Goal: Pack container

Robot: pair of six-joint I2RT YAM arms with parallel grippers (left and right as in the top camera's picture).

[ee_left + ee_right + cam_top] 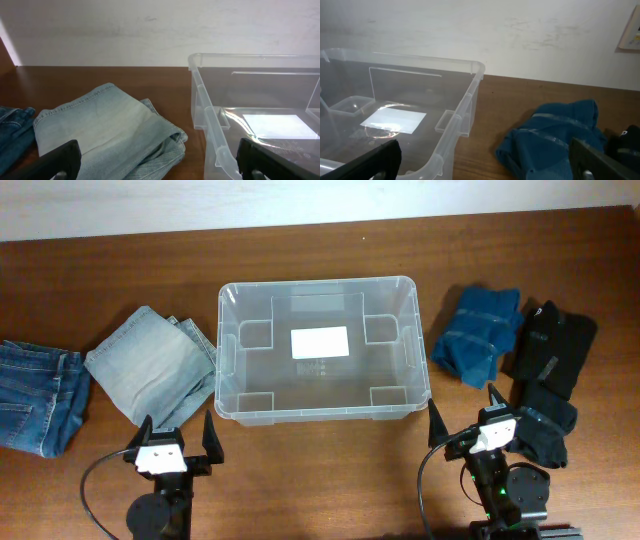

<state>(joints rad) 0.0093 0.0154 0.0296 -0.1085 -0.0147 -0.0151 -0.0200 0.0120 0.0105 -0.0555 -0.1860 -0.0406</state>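
Left end effector [176,420]: open wide. It holds nothing and touches nothing. It sits at the near edge of the desk [100,280], in front of the light blue jeans [150,370].
Right end effector [464,402]: open wide too, with nothing in it. It sits near the container's right front corner, with the black clothes [548,375] beside it.
Label: a plain white label [319,342] on the container's base. The tiny marks just below it are too small to read.
Other writing: a small white mark on the black clothes, too small to read.
Container [320,385]: a clear plastic box with round corners and a rolled rim. The brown desk shows through it.
Where it is: the middle of the desk. The light blue jeans lie close to its left side, and a blue folded cloth [478,330] lies near its right side.
Far left: dark blue jeans [35,395], next to the light blue ones.
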